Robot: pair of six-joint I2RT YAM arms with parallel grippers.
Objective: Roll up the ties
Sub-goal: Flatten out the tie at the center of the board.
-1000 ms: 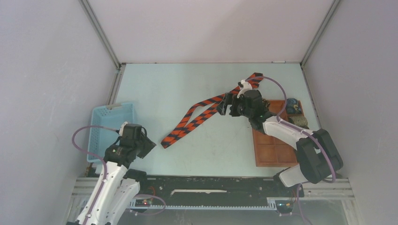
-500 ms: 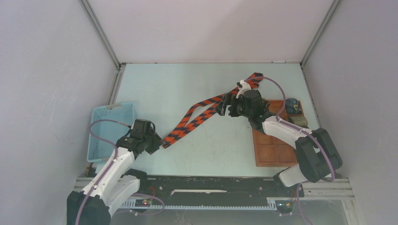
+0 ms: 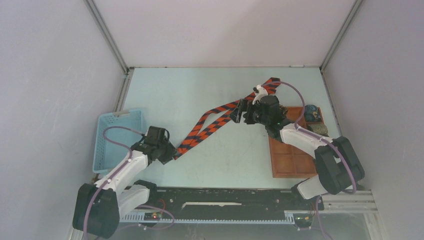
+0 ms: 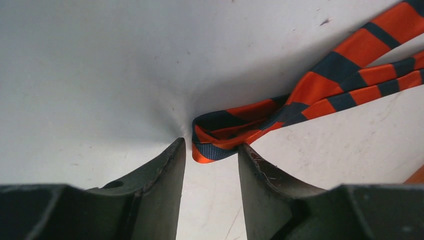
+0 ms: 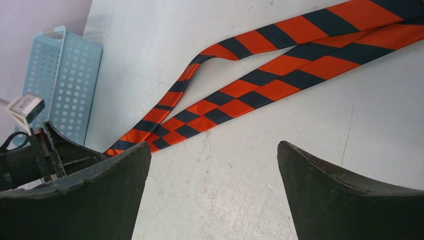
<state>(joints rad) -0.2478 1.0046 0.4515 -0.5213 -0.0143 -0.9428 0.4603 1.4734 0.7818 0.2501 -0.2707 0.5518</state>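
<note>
From above: a tie (image 3: 215, 122) doubled on the bench (image 3: 165, 90), slanting from near left to far right, with its far end past the right pincer (image 3: 239, 113). At the near, folded end, the left pincer (image 3: 169, 151). Left of that, a basket (image 3: 112, 137); at the right, a tray (image 3: 290, 162) with small rolls (image 3: 314, 114) in its far compartments. Plenty of bare bench between basket and tray for rolling, with walls close by on the far side and both flanks.

Through the left wrist: pincer (image 4: 210, 150) parted and gripping nothing, with the folded end of the tie (image 4: 220, 137) just ahead of the tips, bunched up on edge on the bench. Likely soft, light, limp and a little slick. Best pinched right at this fold, both layers together, to seed the roll.

Through the right wrist: pincer (image 5: 214, 147) wide apart and empty above the bench, with both lengths of the tie (image 5: 260, 80) ahead. Probably worth steadying the free length against skewing.
</note>
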